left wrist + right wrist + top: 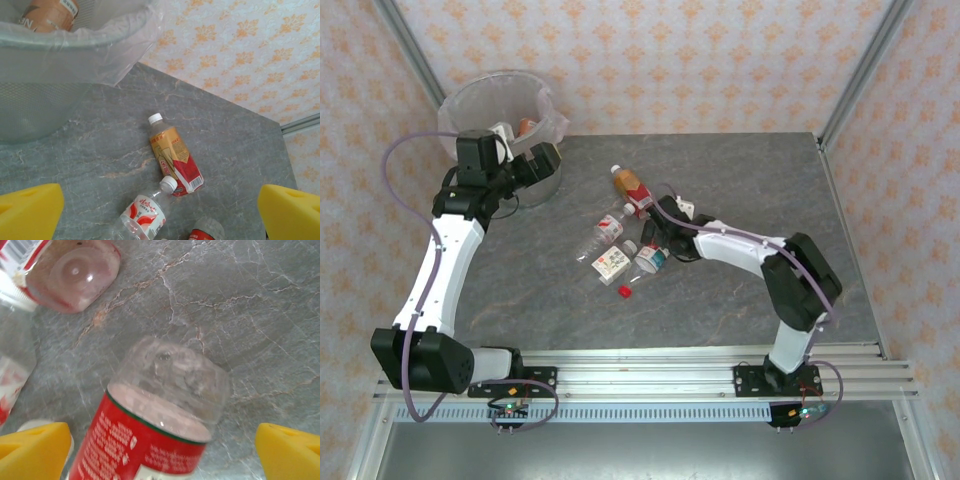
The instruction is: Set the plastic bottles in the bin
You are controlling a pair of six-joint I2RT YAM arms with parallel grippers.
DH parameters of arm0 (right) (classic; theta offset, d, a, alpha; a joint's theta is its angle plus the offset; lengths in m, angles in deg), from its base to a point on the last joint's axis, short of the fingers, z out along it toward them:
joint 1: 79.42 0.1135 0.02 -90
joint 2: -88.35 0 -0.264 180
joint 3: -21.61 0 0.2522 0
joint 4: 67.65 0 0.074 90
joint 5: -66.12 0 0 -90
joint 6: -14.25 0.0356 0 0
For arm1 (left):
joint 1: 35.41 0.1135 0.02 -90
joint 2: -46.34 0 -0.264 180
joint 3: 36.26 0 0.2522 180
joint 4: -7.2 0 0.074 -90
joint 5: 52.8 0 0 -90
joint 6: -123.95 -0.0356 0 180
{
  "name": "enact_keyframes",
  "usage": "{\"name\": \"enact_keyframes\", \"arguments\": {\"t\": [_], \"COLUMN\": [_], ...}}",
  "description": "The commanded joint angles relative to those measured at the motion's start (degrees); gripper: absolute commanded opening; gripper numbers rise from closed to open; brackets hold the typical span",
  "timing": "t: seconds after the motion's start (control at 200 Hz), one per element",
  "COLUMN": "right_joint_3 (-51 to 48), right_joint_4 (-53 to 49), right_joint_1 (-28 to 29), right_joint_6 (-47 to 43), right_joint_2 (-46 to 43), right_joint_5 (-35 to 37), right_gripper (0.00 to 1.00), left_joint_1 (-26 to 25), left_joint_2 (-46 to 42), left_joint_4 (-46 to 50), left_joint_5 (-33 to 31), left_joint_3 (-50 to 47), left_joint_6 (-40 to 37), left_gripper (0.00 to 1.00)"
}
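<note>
Tan-label bottle [47, 12] inside bin [75, 45]: dark capitals starting "N", rest cut off. Amber bottle [175, 157]: Chinese characters on gold-red label, unreadable; white barcode patch near its base, digits illegible. Clear bottle [144, 216]: red Chinese script, illegible. Red-label bottle [145, 440]: blurred white print.

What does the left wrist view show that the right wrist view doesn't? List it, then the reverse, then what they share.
Left wrist: the bag-lined bin with a brown-labelled bottle inside, the patterned wall, and the amber bottle lying full length with its white cap. Right wrist: a close look at a red-labelled clear bottle lying between the right fingers, touching neither. Shared: the grey marble table, bottles lying on it, and open yellow fingers at the lower corners, as with the left fingers.
</note>
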State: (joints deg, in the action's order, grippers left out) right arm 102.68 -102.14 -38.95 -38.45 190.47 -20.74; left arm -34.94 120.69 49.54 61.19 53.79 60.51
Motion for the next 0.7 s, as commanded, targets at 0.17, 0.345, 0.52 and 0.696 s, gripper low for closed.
{"name": "enact_keyframes", "arguments": {"t": [0.17, 0.345, 0.52, 0.696], "right_joint_3": [2.92, 2.65, 2.72, 1.09], "right_joint_4": [-5.32, -3.75, -2.07, 0.03], "right_joint_1": [0.13, 0.05, 0.08, 0.05], "right_joint_6": [8.09, 9.95, 10.61, 10.48], "right_joint_2": [5.59, 8.16, 10.09, 9.18], "right_joint_5": [2.60, 3.51, 4.13, 5.64], "right_gripper": [0.92, 0.85, 0.79, 0.71], "left_joint_1": [0.03, -0.01, 0.02, -0.02], "left_joint_2": [-0.37, 1.17, 1.59, 1.51], "left_joint_4": [-0.56, 0.23, 0.04, -0.49], "left_joint_5": [-1.05, -0.68, -0.39, 0.62], "left_joint_3": [-1.56, -1.06, -1.36, -2.59], "left_joint_6": [-0.63, -1.06, -0.56, 0.50], "left_gripper": [1.00, 1.00, 1.00, 1.00]}}
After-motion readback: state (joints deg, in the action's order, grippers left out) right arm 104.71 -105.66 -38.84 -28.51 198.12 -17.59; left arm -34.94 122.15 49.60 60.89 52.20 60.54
